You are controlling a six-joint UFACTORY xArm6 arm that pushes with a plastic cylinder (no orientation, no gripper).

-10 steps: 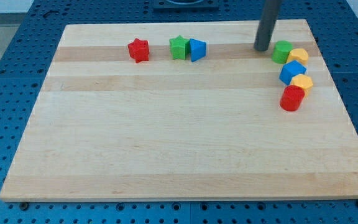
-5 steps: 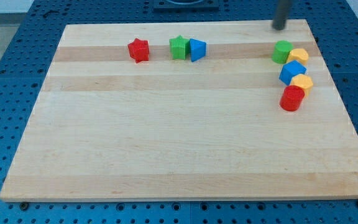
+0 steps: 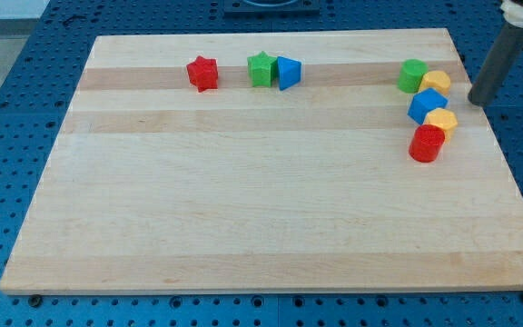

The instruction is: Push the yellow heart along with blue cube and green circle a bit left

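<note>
The near half of the bench lies bare: a pale wooden board of glued strips, grain running across, smooth and faintly glossy, set on a blue perforated base.

Going farther, a cluster of five small matte plastic blocks sits toward three o'clock on the board. Nearest is the red cylinder, a stubby round block. Touching it at its one o'clock is a yellow block, whose shape I cannot make out for sure. The blue cube presses against that yellow block at its ten o'clock. Beyond it, the yellow heart sits at the cube's twelve-to-one o'clock, touching it, and the green circle, a rounded puck, sits against the heart at nine o'clock.

My tip is the lower end of a straight dark cylindrical rod that leans in from the view's top right. It stands just beside the cluster at three o'clock of the blue cube, near the board's edge, apart from every block. There are no fingers on this rod, so it holds nothing.

Farthest, toward twelve o'clock, a row of three: a red star alone, then a green star touching a blue wedge-like block.
</note>
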